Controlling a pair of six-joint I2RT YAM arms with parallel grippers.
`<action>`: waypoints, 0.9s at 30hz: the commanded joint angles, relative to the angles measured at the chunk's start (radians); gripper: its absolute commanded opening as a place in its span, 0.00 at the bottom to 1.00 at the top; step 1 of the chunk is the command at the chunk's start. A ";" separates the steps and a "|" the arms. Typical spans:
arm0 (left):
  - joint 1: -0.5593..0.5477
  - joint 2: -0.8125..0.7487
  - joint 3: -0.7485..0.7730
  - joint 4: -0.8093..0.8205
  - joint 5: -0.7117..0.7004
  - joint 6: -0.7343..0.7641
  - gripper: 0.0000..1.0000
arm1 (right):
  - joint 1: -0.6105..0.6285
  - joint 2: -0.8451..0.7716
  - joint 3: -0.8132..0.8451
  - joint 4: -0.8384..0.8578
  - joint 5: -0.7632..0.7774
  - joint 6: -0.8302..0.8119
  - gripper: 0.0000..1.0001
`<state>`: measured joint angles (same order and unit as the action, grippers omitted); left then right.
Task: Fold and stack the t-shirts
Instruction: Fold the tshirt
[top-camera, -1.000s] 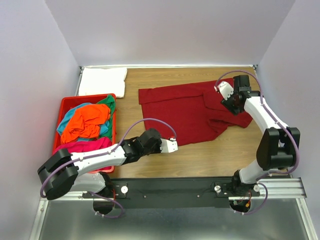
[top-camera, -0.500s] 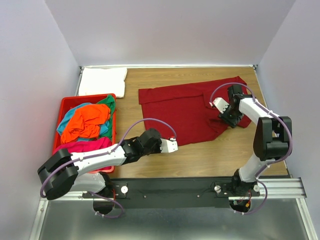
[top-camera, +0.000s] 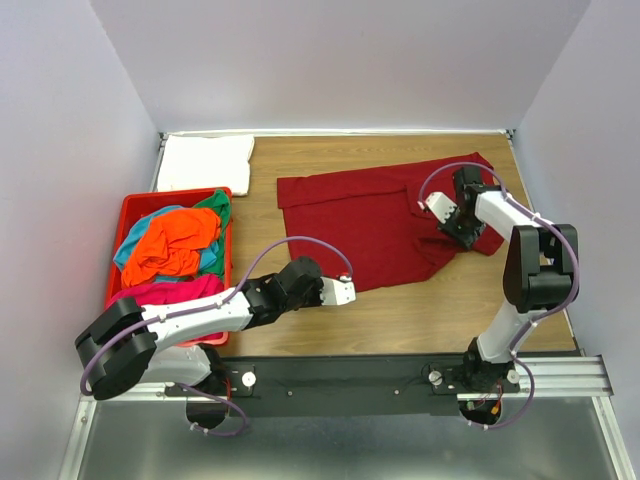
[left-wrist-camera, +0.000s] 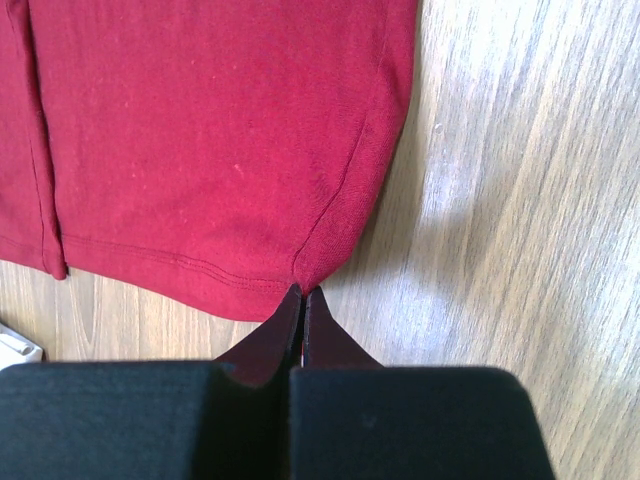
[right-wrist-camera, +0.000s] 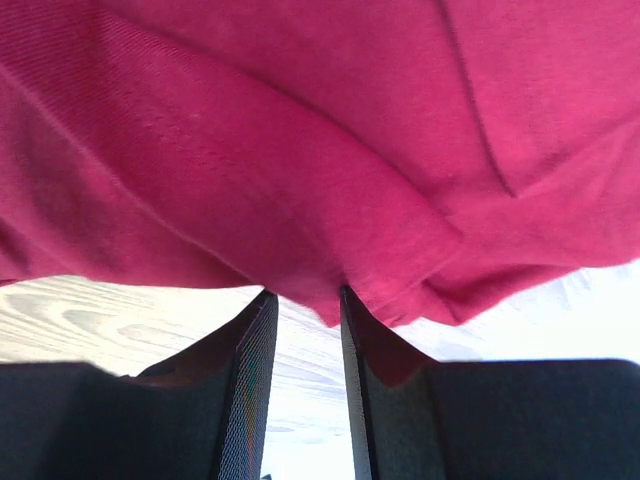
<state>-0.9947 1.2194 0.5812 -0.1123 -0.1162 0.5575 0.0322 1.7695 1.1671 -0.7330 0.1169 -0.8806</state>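
We count six shirts. One dark red t-shirt (top-camera: 360, 225) of soft cotton lies spread mostly flat across the middle of the wooden table (top-camera: 400, 310), with its right-hand part rumpled into folds. One white t-shirt (top-camera: 205, 162) lies folded in the far left corner. Four more are crumpled together in the one red plastic bin (top-camera: 160, 197) at the left edge: an orange t-shirt (top-camera: 175, 245) on top, a teal t-shirt (top-camera: 212, 260) under it, a green t-shirt (top-camera: 215, 203) at the far end and a magenta pink t-shirt (top-camera: 170, 292) at the near end.

There are two grippers, both at the dark red t-shirt. The left gripper (left-wrist-camera: 300, 292) sits at the shirt's near hem, its jaws pressed fully together with the corner of the hem nipped between the tips; the cloth puckers toward them. The right gripper (right-wrist-camera: 305, 295) is at the rumpled right part, its jaws a narrow gap apart. They straddle a hanging fold of the red cloth that dips just between the tips, with bare table showing through the gap below. From this close view we cannot quite say whether the pads press the cloth.
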 joint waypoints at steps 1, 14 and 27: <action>0.004 -0.014 -0.006 0.023 0.033 0.009 0.00 | -0.008 0.013 0.043 0.033 0.038 0.005 0.38; 0.005 -0.011 -0.007 0.022 0.036 0.009 0.00 | -0.018 0.027 0.039 0.047 0.047 0.002 0.36; 0.005 0.000 -0.004 0.020 0.041 0.007 0.00 | -0.020 -0.030 -0.040 0.046 0.024 -0.050 0.52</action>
<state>-0.9939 1.2194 0.5812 -0.1120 -0.1017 0.5575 0.0177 1.7489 1.1477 -0.6960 0.1516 -0.9031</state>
